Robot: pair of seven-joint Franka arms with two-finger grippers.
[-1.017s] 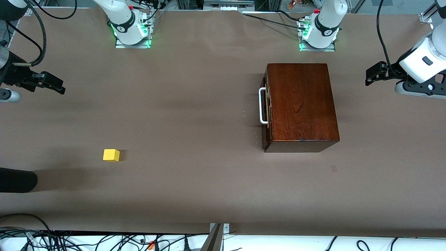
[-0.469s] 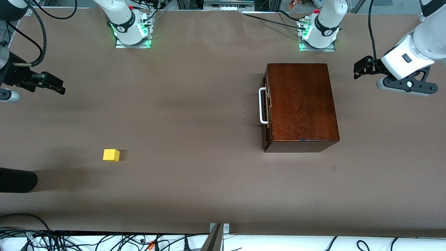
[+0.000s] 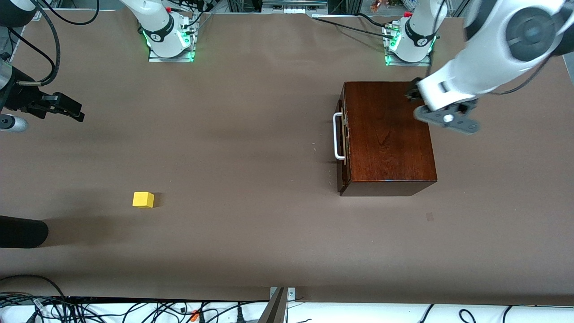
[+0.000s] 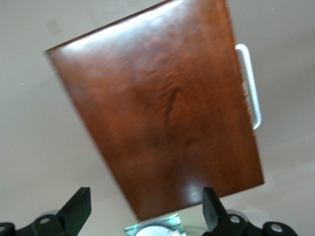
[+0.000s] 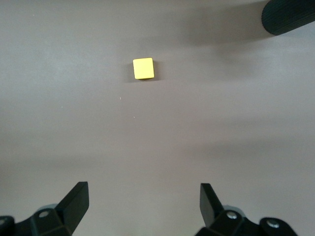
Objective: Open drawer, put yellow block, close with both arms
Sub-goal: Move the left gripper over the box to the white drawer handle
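The glossy dark wooden box (image 3: 388, 134) stands in front of the left arm's base. Its drawer is shut, and the white bar handle (image 3: 337, 137) faces the right arm's end of the table. My left gripper (image 3: 411, 92) hangs open over the box's top edge nearest the bases. In the left wrist view the box (image 4: 162, 113) and handle (image 4: 248, 88) fill the frame ahead of the open left gripper (image 4: 145, 211). The yellow block (image 3: 143, 199) lies alone toward the right arm's end. My right gripper (image 3: 67, 107) waits open above bare table, with the block (image 5: 143, 68) well ahead of the gripper (image 5: 142, 204).
A black rounded object (image 3: 20, 232) lies at the table's edge beside the block, toward the right arm's end. The arm bases (image 3: 168, 38) (image 3: 410, 42) glow green along the table's edge farthest from the front camera. Cables (image 3: 134, 309) run below the nearest edge.
The left arm has swung in from its end of the table to over the wooden box's top. The right arm, block and box have not moved.
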